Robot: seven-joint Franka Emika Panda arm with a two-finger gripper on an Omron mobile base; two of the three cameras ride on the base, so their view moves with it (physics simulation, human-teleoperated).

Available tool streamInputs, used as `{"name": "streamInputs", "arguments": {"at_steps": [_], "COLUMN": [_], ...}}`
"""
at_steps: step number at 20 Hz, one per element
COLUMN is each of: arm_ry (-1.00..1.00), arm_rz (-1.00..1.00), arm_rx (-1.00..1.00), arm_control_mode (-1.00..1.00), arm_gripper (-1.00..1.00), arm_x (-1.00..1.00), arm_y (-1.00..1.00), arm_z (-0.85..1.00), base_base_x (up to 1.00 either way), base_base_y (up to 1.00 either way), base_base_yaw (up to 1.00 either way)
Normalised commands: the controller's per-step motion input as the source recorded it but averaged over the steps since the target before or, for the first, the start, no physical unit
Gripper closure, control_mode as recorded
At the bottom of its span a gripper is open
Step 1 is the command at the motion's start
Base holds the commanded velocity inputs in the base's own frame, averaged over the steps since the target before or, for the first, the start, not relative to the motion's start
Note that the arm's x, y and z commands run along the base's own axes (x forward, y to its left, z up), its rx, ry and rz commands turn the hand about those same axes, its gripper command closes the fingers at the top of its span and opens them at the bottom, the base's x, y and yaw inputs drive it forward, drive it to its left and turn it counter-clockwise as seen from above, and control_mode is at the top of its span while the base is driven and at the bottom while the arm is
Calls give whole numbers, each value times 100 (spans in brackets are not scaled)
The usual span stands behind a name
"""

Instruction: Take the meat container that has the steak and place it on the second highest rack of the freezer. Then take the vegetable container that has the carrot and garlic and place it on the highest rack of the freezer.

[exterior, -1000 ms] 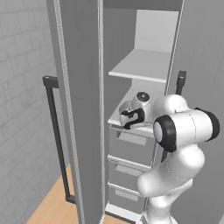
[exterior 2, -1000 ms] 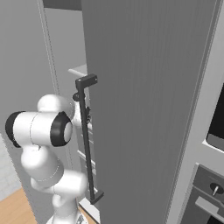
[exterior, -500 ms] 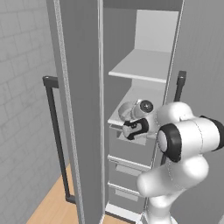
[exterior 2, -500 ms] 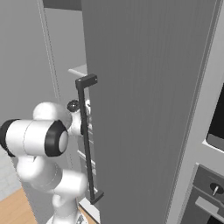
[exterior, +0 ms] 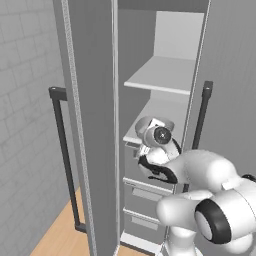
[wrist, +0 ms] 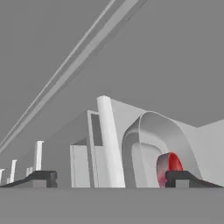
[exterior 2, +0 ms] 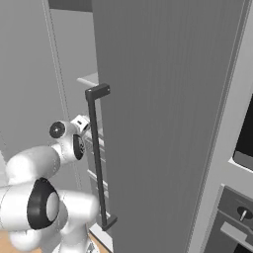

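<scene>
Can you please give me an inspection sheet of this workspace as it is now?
Surface: pale shelves inside the freezer; the highest rack carries nothing that I can see.
Job's things: steak lies in its meat container, seen close ahead in the hand view; it is on the rack just above the drawers.
Clutter: nothing seen.
Claw: claw open, holding nothing, its fingertips short of the container.
Cables: nothing seen.
Surroundings: grey drawers below the shelves; dark bar handle on the open door; oven at the right.
</scene>
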Motion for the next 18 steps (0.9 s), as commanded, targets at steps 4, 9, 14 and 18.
{"name": "streamInputs", "arguments": {"at_steps": [4,9,14,18], "arm_ry": [-5,0,4,8], "arm_rz": [0,0,0,0], "arm_rx": [0,0,0,-2], "arm_control_mode": [-100,-100,-100,-100], "arm_gripper": [-100,-100,-100,-100], "arm_x": [-100,-100,-99,-50], "arm_y": [0,0,8,31], "arm_z": [67,68,53,11], "base_base_x": [0,0,0,0], "base_base_y": [0,0,0,0], "base_base_yaw": [0,0,0,0]}}
